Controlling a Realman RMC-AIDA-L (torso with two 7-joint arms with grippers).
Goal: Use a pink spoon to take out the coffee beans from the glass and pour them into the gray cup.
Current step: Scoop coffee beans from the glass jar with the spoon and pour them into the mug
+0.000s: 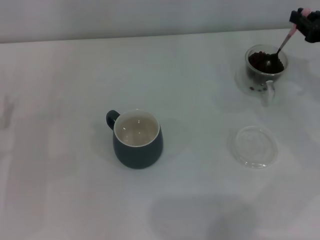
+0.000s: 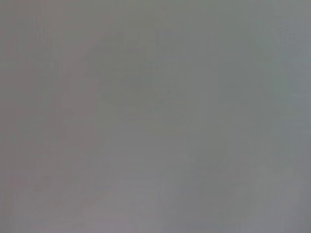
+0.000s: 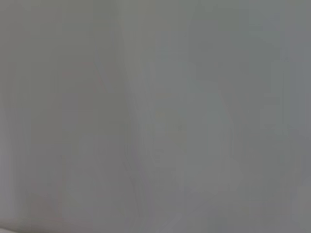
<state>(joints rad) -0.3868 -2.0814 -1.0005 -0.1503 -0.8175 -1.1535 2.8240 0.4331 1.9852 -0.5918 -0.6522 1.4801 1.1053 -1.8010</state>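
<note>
In the head view the glass (image 1: 266, 70) stands at the far right of the table, holding a heap of coffee beans (image 1: 260, 61). My right gripper (image 1: 303, 20) is at the top right edge, shut on the handle of the pink spoon (image 1: 283, 46). The spoon slants down into the glass, its metal bowl among the beans. The gray cup (image 1: 137, 138) stands near the middle of the table, its cream inside empty, its handle toward the far left. My left gripper is out of view. Both wrist views show only blank grey.
A flat clear glass saucer (image 1: 255, 146) lies on the white table (image 1: 60, 150) in front of the glass, to the right of the gray cup. The table's far edge meets a pale wall at the back.
</note>
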